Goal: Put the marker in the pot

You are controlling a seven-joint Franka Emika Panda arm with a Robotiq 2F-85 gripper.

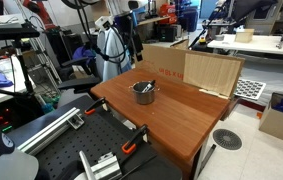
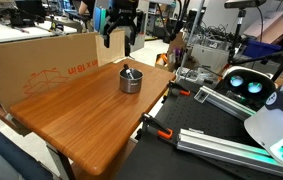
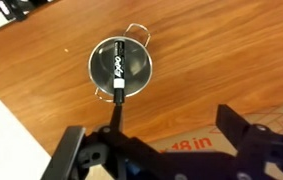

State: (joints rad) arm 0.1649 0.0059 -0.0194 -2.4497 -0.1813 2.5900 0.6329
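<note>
Marker (image 3: 117,68) first: where does it sit?

Inside the pot (image 3: 137,68). In the wrist view it lies straight up and down across the dark inside. Its body looks dark with pale lettering, and one end rides over the pot's rim on the side nearest the tool.

Does anything hold it?

No. The tool (image 3: 156,150) hangs above the pot with its two fingers spread wide and nothing between them. It is clear of both the marker and the pot's rim. In an exterior view the tool (image 2: 119,44) is well above the pot (image 2: 129,82), and the marker's end shows just over the rim.

How does the pot stand?

Upright on the wooden counter (image 3: 231,50), shiny silver outside. A thin wire loop handle (image 3: 137,30) sticks out on the side of the pot away from the tool. In an exterior view the pot (image 1: 143,94) rests on the counter (image 1: 181,118) with bare wood around it on every side.

What else is near the pot?

A cardboard box (image 2: 41,60) with red print stands on the counter behind the pot, apart from it. The wrist view catches a strip of that printed cardboard at the lower edge. Whether the marker's lower end touches the pot's floor I cannot tell.
</note>
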